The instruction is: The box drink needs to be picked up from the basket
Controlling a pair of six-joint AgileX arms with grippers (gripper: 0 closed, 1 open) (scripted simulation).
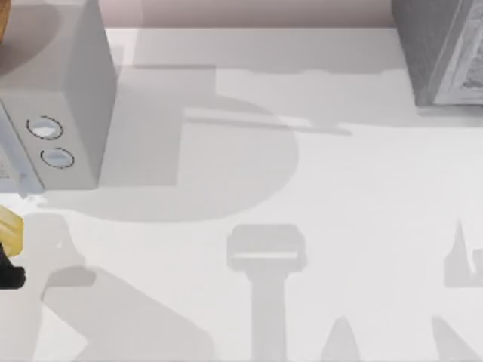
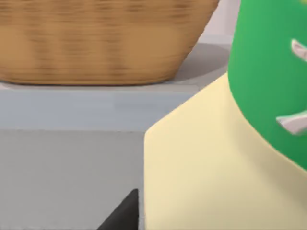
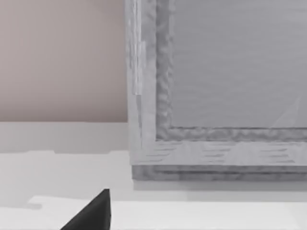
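One left end effector (image 1: 9, 260) grips the box drink (image 2: 216, 167), outside the basket (image 2: 100, 40).

A big grey box with two round dials (image 1: 56, 113) is sitting at the table's (image 1: 302, 226) left, far side. Another grey box (image 1: 441, 53) is standing at the far right corner, casting its shadow over the white surface
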